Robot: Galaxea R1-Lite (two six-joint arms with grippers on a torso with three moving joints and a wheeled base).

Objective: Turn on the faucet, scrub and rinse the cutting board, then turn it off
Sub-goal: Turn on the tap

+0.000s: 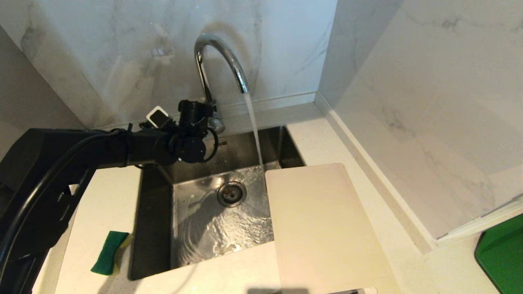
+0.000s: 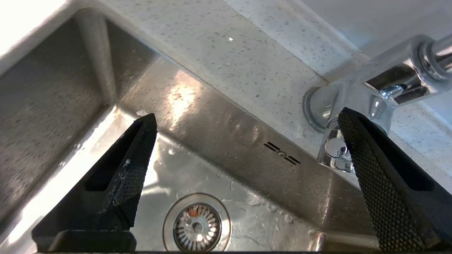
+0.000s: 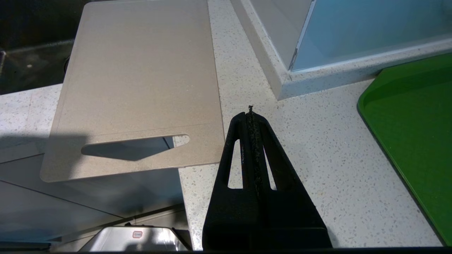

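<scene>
Water runs from the faucet (image 1: pixel 220 57) into the sink (image 1: pixel 155 212), where the left gripper (image 2: pixel 247 120) hangs by the tap's base, fingers spread wide and empty. The cutting board (image 1: pixel 322 224) lies on the counter (image 1: pixel 102 196), overlapping the sink's right edge. A sponge (image 1: pixel 109 252) sits left; a green tray (image 1: pixel 502 257) right. The right gripper (image 3: pixel 251 120), pressed together, hovers beside the board.

No legible text or labels.

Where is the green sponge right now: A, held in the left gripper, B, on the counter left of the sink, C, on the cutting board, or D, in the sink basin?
B: the sponge lies on the counter left of the sink, untouched.
</scene>
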